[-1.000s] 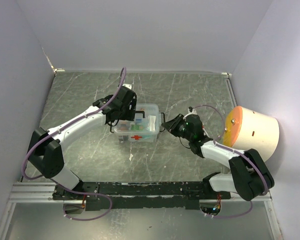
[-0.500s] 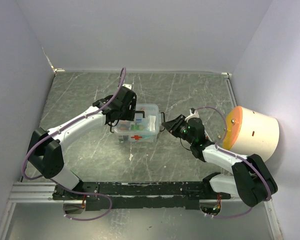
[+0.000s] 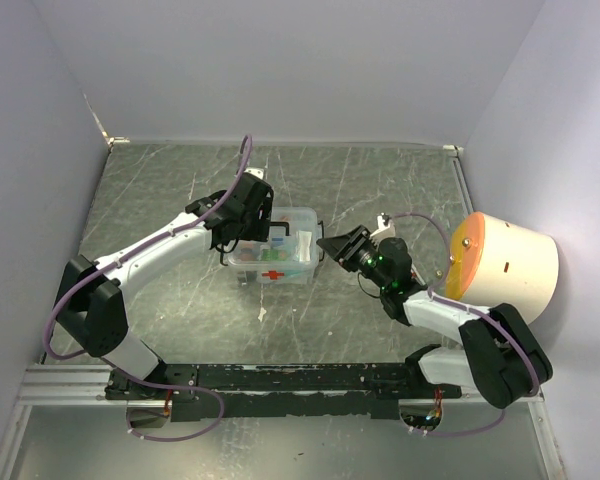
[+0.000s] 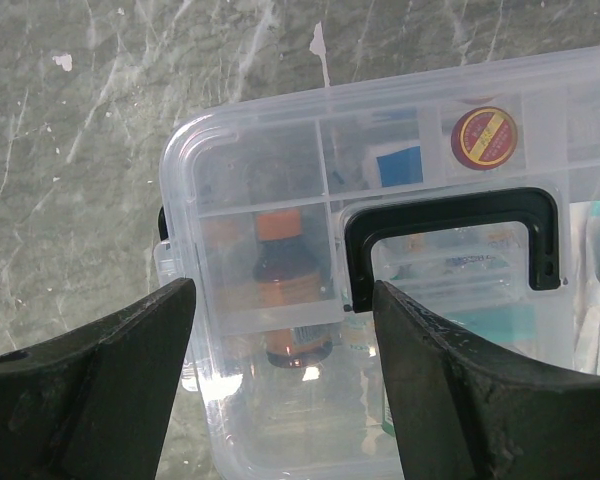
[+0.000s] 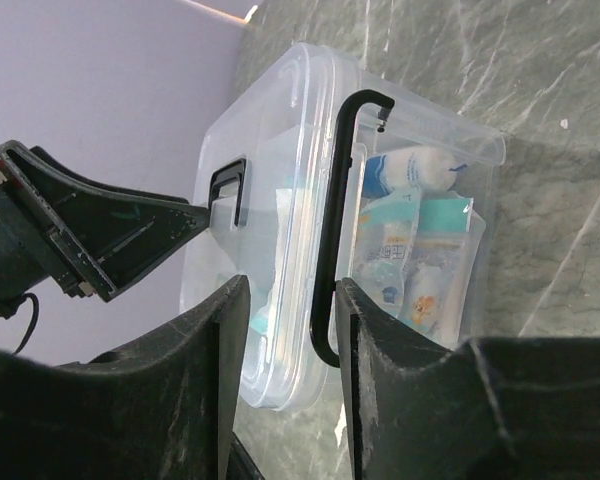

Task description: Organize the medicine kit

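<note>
Two hands flank the medicine kit (image 3: 275, 258), a small clear rectangular plastic box with a red cross (image 3: 272, 274) on its front. It sits near the middle of the grey marbled tabletop (image 3: 380, 180), exactly where it was a second ago. The right hand (image 3: 328, 250) is what has changed: a second ago its fingers were nearly together just off the kit's right end. Now they stand apart in a clear V, and the wrist has shifted slightly towards the kit. In the right wrist view a long black handle (image 5: 327, 220) on the kit shows in the gap between those fingers, which pinch nothing; whether either one touches it cannot be told. A rolled white bandage (image 5: 412, 168) shows through the clear wall. The left hand (image 3: 235, 240) has not moved; it hovers over the kit's left end with its fingers (image 4: 110, 380) spread wide and nothing held. Its own camera looks down between them onto a black U-shaped handle (image 4: 450, 205), a brown bottle with an orange cap (image 4: 285, 300) and a round red sticker (image 4: 483, 138). A large cream drum with an orange face (image 3: 510, 265) lies at the tabletop's right edge, unmoved
</note>
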Tool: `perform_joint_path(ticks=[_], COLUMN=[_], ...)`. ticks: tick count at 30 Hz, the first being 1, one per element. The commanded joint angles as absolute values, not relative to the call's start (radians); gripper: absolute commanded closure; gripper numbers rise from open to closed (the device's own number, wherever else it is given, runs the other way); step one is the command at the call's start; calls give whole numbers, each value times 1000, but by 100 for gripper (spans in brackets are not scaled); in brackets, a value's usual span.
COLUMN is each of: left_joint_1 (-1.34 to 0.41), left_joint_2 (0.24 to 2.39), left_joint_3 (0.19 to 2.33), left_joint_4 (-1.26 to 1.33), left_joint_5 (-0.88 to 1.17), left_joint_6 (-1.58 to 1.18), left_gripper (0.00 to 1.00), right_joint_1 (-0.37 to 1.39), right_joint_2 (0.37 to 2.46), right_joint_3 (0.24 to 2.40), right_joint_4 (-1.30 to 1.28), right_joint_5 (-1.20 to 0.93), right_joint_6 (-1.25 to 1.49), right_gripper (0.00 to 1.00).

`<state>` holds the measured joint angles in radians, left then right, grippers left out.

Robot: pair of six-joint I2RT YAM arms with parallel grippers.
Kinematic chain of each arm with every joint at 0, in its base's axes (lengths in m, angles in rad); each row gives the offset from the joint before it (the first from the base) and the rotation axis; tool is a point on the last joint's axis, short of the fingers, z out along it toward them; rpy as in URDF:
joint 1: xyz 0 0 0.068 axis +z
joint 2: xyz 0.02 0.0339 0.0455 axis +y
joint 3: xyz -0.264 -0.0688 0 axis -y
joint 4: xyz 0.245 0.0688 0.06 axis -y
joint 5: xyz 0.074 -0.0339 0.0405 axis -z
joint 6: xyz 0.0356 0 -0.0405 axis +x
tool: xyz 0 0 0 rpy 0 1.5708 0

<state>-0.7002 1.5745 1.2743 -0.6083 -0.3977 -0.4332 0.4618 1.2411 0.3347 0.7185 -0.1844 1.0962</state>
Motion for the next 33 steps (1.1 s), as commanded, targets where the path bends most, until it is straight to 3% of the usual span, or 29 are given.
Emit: perform_joint_path(ticks=[1, 22, 33], left_joint_1=[-706, -707, -707], left_joint_2=[1613, 1610, 1609], left_joint_3=[1235, 1214, 1207], left_joint_4=[-690, -678, -668], left_joint_5=[-388, -373, -365], left_joint_6=[-420, -432, -434], left_gripper=[19, 20, 21], right_joint_1=[473, 654, 730], right_joint_2=[1253, 1238, 1278], right_joint_3=[352, 644, 765], right_joint_4=[764, 121, -46], right_joint_5=[-207, 126, 240], right_joint_6=[1102, 890, 854], right_gripper=[60, 63, 78])
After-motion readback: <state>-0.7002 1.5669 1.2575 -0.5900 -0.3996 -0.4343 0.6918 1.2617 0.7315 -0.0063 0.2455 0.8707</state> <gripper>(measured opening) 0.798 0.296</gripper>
